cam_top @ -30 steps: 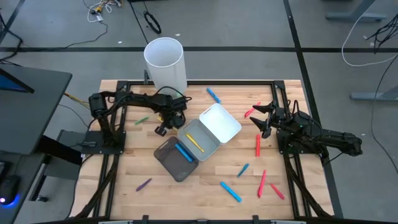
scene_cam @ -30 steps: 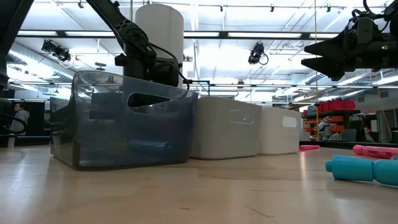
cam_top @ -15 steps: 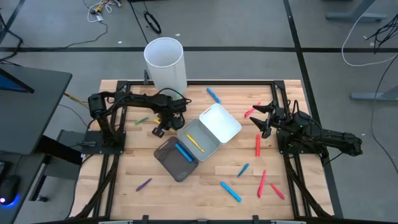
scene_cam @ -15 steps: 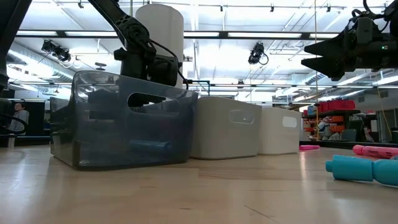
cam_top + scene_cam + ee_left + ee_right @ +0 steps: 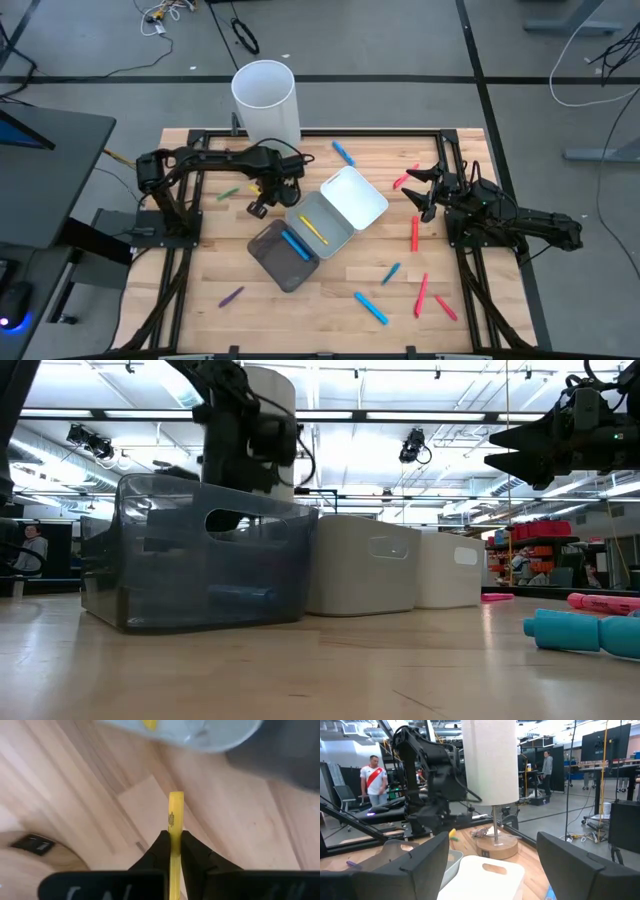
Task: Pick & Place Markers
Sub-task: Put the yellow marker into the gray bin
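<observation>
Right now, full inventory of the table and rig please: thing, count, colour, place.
Held marker: 1, yellow, in the left gripper, above bare wood beside the grey tray.
Trays: 3 in a diagonal row mid-table; dark tray holds a blue marker, grey tray holds a yellow marker, white tray shows nothing inside.
Red/pink markers: 4, right side of the table.
Blue markers: 3 loose, one at the far edge, two front right.
Green marker: 1, left of the trays.
Purple marker: 1, front left.
White cylinder: 1, on a round wooden base at the far edge.
People: 2, in the room behind, in the right wrist view.
Left gripper: shut on the yellow marker.
Right gripper: open, hovering at the right side.
</observation>
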Motion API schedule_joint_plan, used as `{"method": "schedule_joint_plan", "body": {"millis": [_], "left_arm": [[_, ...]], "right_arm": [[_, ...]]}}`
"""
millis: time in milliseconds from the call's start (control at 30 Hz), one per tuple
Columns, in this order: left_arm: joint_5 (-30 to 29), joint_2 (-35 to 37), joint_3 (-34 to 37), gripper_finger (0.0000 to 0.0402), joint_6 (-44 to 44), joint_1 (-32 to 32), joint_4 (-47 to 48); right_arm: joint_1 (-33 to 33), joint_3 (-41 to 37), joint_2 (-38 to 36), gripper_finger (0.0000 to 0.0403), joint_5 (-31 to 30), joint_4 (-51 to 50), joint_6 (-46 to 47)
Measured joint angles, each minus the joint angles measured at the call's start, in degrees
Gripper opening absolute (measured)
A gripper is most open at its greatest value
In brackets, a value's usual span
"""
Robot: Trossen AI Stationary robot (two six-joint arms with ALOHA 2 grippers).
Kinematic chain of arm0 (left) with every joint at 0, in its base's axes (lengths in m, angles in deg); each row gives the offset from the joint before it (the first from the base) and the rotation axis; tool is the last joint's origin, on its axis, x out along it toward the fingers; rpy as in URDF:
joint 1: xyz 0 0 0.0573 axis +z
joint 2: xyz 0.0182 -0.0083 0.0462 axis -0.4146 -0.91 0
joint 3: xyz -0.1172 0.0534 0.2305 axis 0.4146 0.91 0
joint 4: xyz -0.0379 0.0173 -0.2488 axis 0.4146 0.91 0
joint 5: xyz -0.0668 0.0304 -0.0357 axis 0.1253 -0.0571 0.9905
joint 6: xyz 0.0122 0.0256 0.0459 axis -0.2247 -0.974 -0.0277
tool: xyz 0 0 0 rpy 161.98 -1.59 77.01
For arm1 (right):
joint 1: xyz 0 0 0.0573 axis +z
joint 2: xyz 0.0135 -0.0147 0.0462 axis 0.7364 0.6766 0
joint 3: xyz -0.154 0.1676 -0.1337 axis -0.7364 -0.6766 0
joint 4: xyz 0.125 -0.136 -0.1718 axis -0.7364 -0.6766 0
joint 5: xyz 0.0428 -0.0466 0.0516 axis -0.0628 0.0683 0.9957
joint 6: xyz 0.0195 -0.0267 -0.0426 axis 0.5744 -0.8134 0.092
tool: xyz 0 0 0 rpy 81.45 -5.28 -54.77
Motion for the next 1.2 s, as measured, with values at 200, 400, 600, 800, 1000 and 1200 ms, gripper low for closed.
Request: {"method": "schedule_joint_plan", "body": {"millis": [200,400,600,800,1000,1200], "left_arm": [[-2.79,4.99,-0.08,0.0022,1.04,-0.80,2.11],[-3.49,11.06,-0.08,0.0022,4.26,-1.44,5.90],[-3.69,18.38,-0.08,0.0022,7.77,-2.91,7.82],[-5.92,22.97,-0.08,0.0022,10.86,-5.50,12.95],[-5.95,25.37,-0.10,0.0022,13.34,-8.73,16.72],[-5.95,26.02,-0.08,0.0022,14.55,-10.66,17.12]], "right_arm": [[0.00,-0.02,0.00,0.0302,0.00,0.02,-0.02],[0.00,0.00,0.00,0.0302,0.00,0.00,0.00],[0.00,0.00,0.00,0.0302,0.00,0.00,-0.02],[0.00,0.00,0.00,0.0302,0.00,0.00,0.00],[0.00,-0.01,0.00,0.0302,0.00,0.00,0.00],[0.02,0.00,0.00,0.0302,0.00,-0.04,0.00]]}}
